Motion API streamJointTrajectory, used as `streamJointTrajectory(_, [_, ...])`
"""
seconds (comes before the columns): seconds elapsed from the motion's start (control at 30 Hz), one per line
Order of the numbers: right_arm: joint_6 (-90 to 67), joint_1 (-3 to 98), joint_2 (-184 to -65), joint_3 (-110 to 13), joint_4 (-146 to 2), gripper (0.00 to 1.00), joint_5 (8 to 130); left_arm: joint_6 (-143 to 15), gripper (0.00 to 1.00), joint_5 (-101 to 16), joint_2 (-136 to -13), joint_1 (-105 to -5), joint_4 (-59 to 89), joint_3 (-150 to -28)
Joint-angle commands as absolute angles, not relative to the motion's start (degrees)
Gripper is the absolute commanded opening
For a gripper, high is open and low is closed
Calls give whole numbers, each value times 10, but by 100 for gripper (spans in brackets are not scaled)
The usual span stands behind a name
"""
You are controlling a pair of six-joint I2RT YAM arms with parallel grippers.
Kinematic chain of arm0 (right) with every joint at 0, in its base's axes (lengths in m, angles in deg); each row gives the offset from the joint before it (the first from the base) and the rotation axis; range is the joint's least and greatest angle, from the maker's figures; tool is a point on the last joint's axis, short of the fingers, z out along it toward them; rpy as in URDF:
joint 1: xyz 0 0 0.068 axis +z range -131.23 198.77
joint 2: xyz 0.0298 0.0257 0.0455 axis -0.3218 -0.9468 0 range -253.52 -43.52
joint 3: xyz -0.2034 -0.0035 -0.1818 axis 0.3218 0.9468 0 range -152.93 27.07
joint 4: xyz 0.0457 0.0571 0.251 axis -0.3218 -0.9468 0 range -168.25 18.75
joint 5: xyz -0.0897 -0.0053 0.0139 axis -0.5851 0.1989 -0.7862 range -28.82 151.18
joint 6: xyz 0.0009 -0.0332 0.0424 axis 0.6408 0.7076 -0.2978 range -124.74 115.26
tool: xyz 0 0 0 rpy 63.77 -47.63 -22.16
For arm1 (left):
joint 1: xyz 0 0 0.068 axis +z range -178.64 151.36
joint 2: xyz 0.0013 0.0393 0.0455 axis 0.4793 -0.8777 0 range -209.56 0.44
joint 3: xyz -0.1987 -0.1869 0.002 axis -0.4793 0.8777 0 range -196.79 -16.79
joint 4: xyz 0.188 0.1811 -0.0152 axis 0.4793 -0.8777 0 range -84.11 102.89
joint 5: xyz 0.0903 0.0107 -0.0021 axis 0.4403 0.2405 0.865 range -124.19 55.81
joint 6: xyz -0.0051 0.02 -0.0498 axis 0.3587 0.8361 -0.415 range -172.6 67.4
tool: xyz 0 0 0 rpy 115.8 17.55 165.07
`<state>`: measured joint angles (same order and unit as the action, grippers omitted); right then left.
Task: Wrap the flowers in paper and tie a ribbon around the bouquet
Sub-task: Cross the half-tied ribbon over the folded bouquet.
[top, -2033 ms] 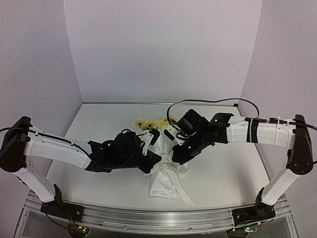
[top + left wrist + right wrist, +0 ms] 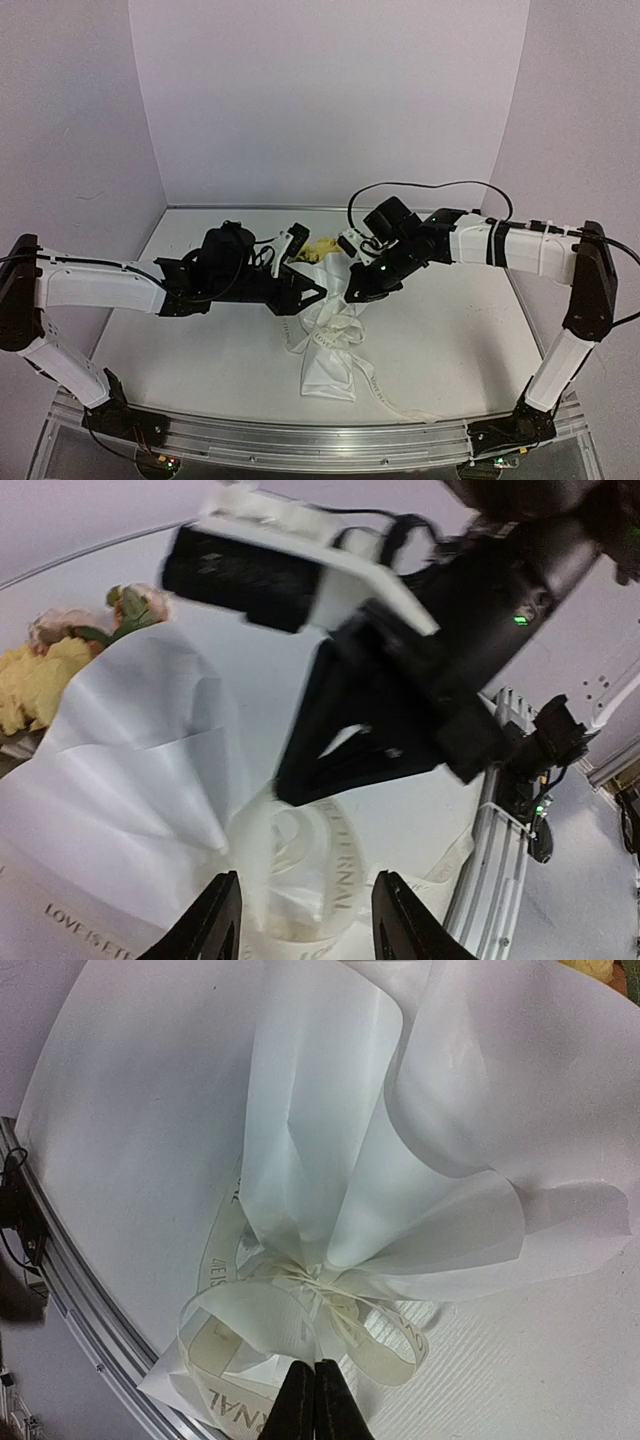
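The right jaws are clenched at the knot of the ribbon, though whether a strand is nipped between them cannot be told; the left jaws stand released, a lettered loop lying loose beyond their fingertips. The bouquet lies on the desk beneath both, its paper fanning away ahead of the right jaws and the flowers beyond the left jaws, to their left. To snug the bow well, the left jaws should probably close on that loop alone, clear of the paper, then draw gently away from the right jaws without dragging the bouquet.
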<state>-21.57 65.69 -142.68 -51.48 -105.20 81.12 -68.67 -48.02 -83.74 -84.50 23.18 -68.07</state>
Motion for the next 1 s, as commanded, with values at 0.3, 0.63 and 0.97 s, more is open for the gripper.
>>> streamJointTrajectory(0.3, [-233,682,-1407,-527,-1022,0,828,-614,47,-600,-927,-806,140,-786])
streamJointTrajectory(0.63, [-234,695,-1409,-533,-1022,0,825,-610,45,-615,-943,-802,144,-792])
streamJointTrajectory(0.97, [-233,699,-1413,-539,-1022,0,822,-615,30,-626,-963,-802,162,-800])
